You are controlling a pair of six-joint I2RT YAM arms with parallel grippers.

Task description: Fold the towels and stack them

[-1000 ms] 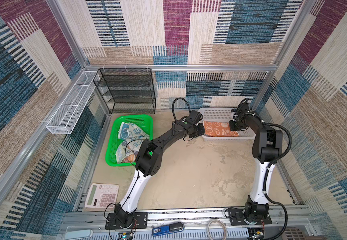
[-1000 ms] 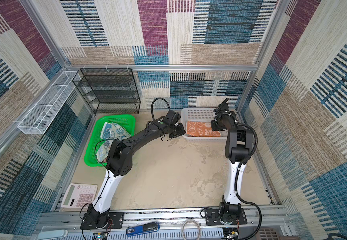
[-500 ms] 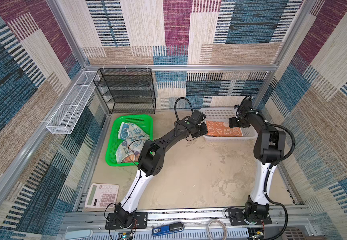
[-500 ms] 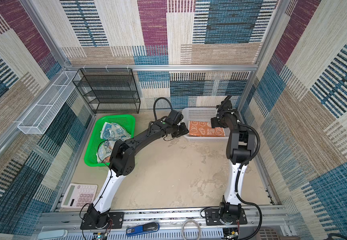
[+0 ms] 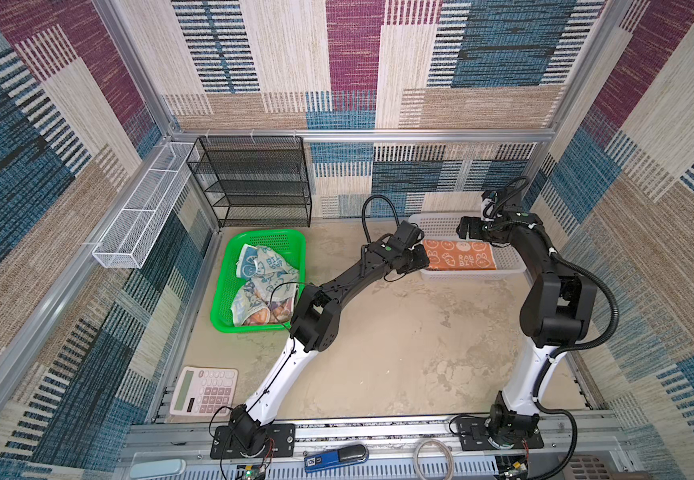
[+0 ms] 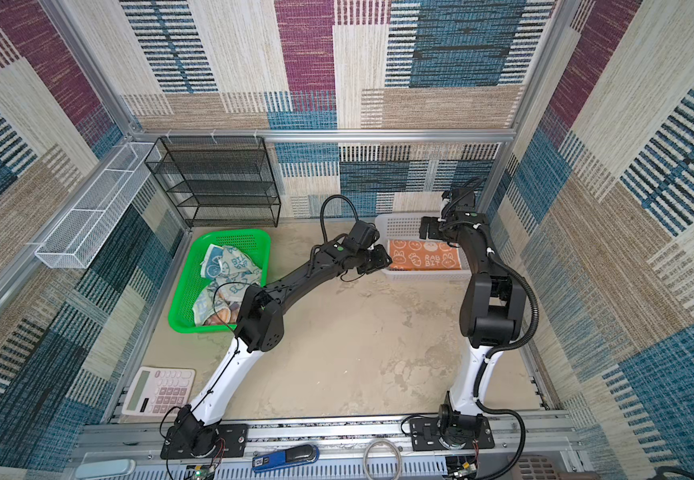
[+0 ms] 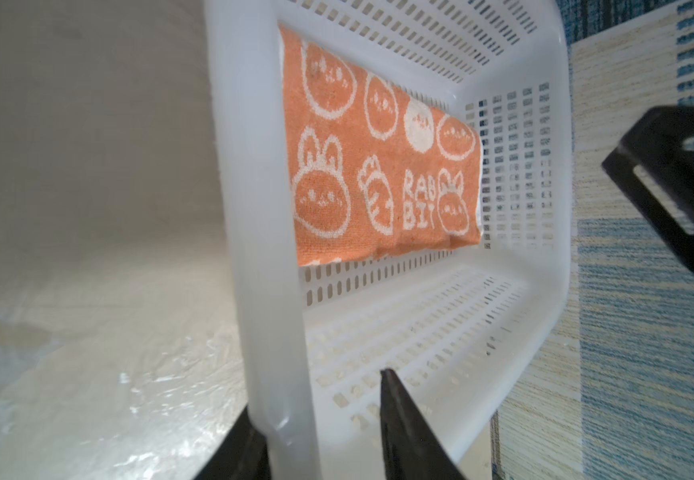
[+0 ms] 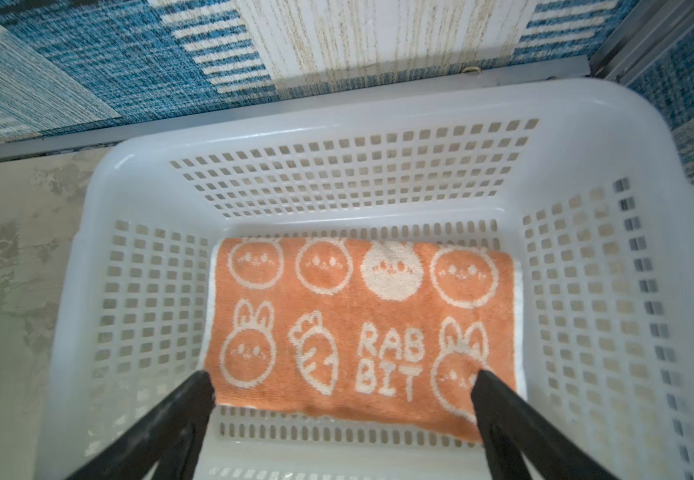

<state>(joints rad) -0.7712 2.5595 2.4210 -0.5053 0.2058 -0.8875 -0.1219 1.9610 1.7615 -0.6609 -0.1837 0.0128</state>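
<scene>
We see the folded orange towel [image 8: 362,328] lying flat on the bottom of the white basket [image 8: 337,112]. Our right jaws hang wide apart over the towel, holding nothing. Our left jaws stand partly apart astride the basket's end rim, not clamped. The other towels [image 5: 262,274] lie crumpled in the green basket [image 5: 245,328].

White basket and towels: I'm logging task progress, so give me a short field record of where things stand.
orange towel: folded, lying flat in the white basket
other towels: crumpled in the green basket
left gripper: open, straddling the white basket's rim
right gripper: open above the orange towel, holding nothing
left to do: fold and stack the crumpled towels
</scene>
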